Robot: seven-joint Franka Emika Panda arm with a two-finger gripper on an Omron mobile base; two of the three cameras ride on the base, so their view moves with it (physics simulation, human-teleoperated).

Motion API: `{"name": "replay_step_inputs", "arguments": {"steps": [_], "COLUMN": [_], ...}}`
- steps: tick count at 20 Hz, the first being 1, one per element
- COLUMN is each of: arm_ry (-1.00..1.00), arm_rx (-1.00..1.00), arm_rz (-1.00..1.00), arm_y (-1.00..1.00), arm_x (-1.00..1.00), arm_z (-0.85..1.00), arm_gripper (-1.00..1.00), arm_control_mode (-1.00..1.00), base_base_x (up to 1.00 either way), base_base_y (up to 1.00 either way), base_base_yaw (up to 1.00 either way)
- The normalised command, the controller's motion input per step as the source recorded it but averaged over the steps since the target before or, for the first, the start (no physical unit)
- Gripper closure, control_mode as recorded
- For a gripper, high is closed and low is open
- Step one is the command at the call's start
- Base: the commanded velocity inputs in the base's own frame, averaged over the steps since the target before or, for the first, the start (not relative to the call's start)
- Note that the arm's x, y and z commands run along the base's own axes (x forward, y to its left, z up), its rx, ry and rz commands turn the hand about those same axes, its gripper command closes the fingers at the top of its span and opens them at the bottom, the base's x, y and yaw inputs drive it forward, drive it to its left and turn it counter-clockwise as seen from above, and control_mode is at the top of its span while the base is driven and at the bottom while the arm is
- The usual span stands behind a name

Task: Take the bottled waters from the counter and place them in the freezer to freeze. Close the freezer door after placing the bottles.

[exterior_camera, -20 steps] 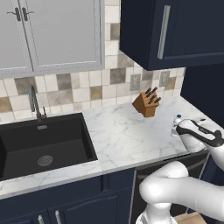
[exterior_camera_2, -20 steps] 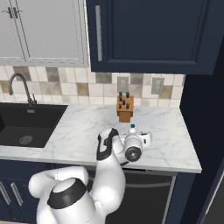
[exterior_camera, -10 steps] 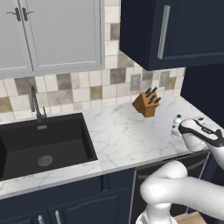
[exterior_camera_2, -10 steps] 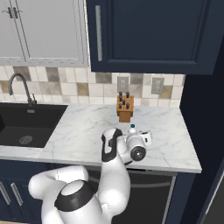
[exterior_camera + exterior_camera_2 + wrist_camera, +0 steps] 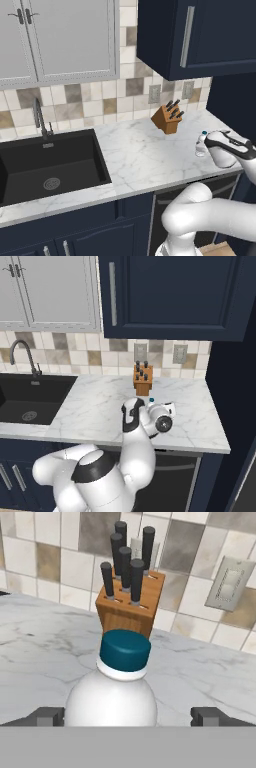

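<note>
Spread hand around a bottle on the white-grey veined marble counter point(image 5: 140, 155).
From left: a black sink point(image 5: 47, 165), a wooden knife block point(image 5: 129, 604) by the tiled wall, then the white plastic bottle with a blue cap point(image 5: 117, 684), upright between the fingertips point(image 5: 47, 716) of the wide-open hand point(image 5: 127, 717), untouched.
</note>
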Motion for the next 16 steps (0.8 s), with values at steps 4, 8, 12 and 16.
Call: {"name": "replay_step_inputs", "arguments": {"steps": [4,8,12,16], "arm_ry": [0.0,0.01,0.03,0.03], "arm_rx": [0.0,0.0,0.0,0.0], "arm_rz": [0.02,0.02,0.02,0.01], "arm_y": [0.0,0.0,0.0,0.0], "arm_x": [0.01,0.0,0.01,0.0], "arm_z": [-0.04,-0.01,0.0,0.0], "arm_gripper": [-1.0,-1.0,-1.0,-1.0], "arm_control_mode": [-1.0,-1.0,-1.0,-1.0], "base_base_x": [0.0,0.0,0.0,0.0], "base_base_y": [0.0,0.0,0.0,0.0], "base_base_yaw": [0.0,0.0,0.0,0.0]}}
